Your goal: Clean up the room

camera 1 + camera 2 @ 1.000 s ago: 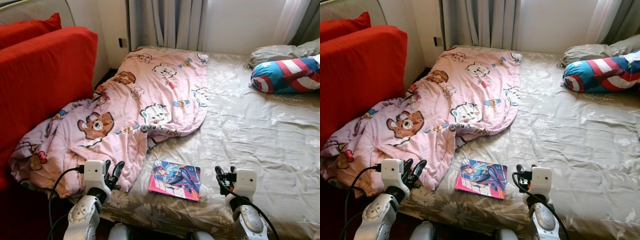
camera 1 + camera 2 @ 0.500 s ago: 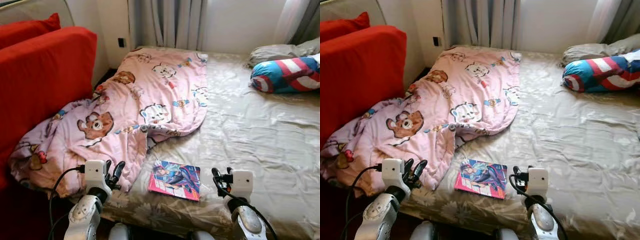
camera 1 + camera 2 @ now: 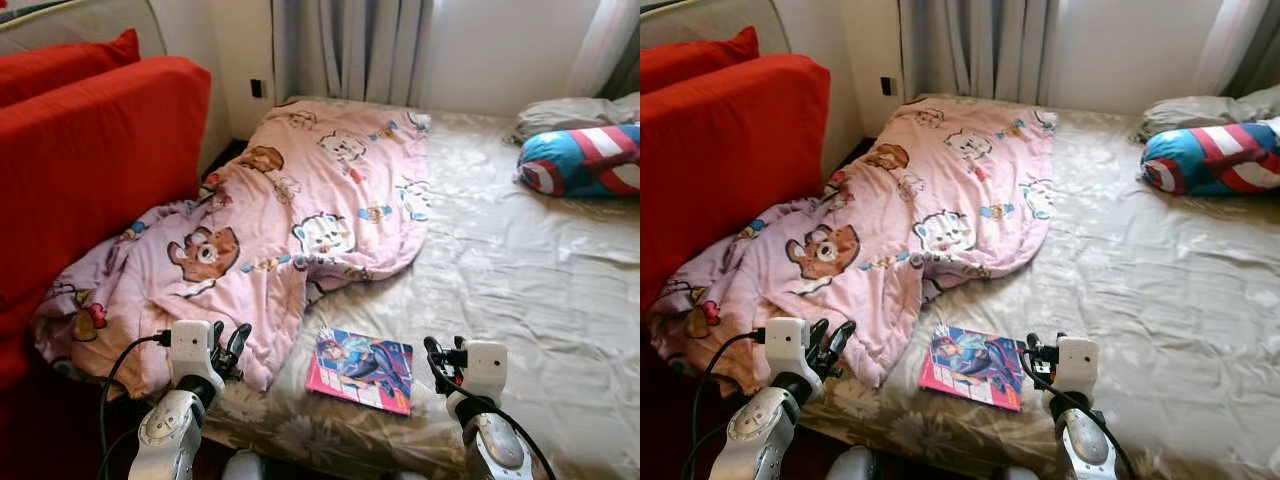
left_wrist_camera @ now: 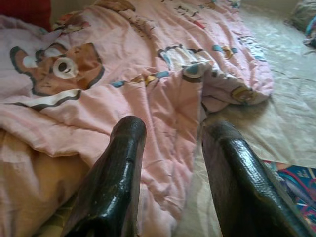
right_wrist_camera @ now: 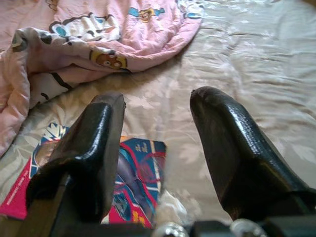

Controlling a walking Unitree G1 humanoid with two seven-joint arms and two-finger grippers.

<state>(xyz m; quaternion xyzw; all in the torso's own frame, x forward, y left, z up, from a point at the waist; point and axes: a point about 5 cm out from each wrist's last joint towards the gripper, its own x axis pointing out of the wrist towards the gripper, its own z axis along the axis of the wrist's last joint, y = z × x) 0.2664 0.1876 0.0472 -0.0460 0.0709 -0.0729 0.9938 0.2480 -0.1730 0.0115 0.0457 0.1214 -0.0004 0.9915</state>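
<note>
Approaching bed (image 3: 520,270); book (image 3: 362,368) flat near its front edge, just right of pink blanket (image 3: 270,230). Right gripper (image 5: 157,148) beside book, fingers spread, empty. Left gripper (image 4: 170,163) at blanket hem, fingers apart, empty. Best to slide one finger under book's free edge.

bedroom: bed (image 3: 560,290), pink quilt (image 3: 300,210), curtains (image 3: 350,50)

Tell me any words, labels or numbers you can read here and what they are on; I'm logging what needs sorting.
None can be read.
Book on the bed: its cover carries print, too small and blurred to read.
Pink blanket: cartoon animals, no legible words.
Striped cushion: pattern, no text.
</note>
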